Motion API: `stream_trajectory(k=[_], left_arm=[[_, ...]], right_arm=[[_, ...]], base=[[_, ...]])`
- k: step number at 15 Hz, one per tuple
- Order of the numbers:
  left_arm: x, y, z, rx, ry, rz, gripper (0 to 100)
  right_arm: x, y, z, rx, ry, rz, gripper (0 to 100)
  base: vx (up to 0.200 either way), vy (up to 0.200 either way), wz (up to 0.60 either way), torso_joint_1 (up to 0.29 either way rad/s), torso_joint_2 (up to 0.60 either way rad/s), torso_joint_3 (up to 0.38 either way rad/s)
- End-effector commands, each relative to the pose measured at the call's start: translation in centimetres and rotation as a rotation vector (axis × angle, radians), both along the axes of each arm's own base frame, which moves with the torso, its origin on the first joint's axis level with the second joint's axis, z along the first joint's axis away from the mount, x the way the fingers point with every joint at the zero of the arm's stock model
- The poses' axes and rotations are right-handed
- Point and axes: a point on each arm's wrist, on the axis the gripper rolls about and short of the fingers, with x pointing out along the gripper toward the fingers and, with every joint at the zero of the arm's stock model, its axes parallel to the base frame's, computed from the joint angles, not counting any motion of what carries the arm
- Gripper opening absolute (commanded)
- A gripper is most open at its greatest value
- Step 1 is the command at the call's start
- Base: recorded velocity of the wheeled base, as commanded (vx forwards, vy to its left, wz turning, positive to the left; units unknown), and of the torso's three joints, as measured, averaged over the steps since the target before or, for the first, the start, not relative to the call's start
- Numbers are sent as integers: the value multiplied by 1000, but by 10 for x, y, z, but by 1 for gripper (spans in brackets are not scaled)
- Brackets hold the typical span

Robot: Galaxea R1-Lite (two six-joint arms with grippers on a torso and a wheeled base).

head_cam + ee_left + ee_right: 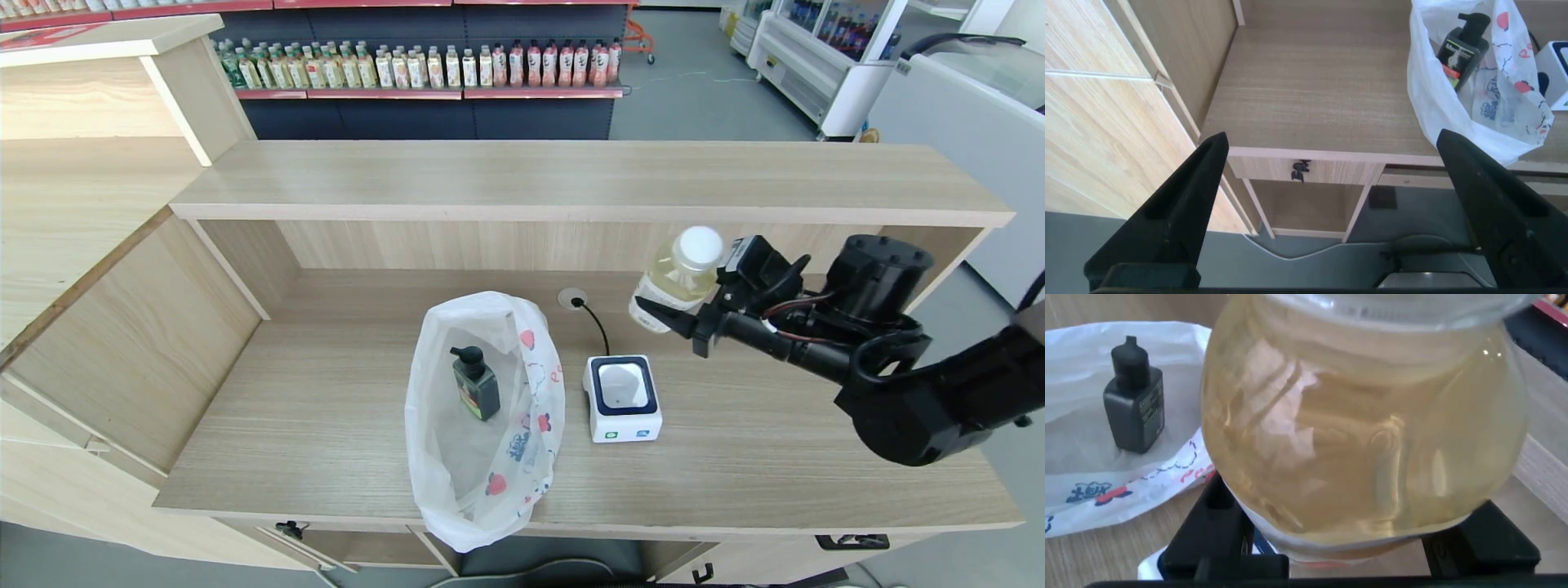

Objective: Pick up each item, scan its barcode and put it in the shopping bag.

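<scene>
bench: light wood bench [326,425] with a raised back ledge, carried everything; its front edge and a drawer lock showed in the left wrist view [1315,90].
shopping bag: white printed shopping bag [539,425] lay open at the bench centre, mouth facing up; also seen at [1503,106] and [1078,416].
right hand: right hand [678,298] came in from 3 o'clock, fingers clamped on either side of the drink bottle.
left hand: left hand [1331,220] hung off the bench's front edge, fingers wide apart, nothing between them.
drink bottle: clear drink bottle [682,273] of pale yellow liquid, white cap, was held tilted above the bench at 1 o'clock of the scanner; close up at [1372,441].
scanner: white scanner [623,398] with a dark window frame sat just beside the bag, at its 3 o'clock.
pump bottle: dark pump bottle [476,384] lay inside the bag, toward 11 o'clock; also [1462,49], [1133,396].
cable: black cable [594,322] ran from the scanner toward 11 o'clock into a round bench grommet.
</scene>
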Motion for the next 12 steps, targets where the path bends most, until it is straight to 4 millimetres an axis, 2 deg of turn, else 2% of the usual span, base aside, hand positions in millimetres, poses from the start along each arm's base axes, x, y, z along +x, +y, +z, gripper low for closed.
stream_trajectory(k=[1,3,6,9,12], left_arm=[[0,0,0,0,0,0,100],[0,0,0,0,0,0,100],[0,0,0,0,0,0,100],[0,0,0,0,0,0,100],[0,0,0,-1,0,0,100]], right_arm=[[-27,-23,26,4,-53,-94,0],[-42,-28,20,34,11,-189,0],[-54,-29,12,145,152,-181,0],[-66,-13,19,344,315,-170,0],[-78,-2,23,375,443,-136,0]], base=[[0,0,0,0,0,0],[0,0,0,0,0,0],[0,0,0,0,0,0],[0,0,0,0,0,0],[0,200,0,-9,2,-1]])
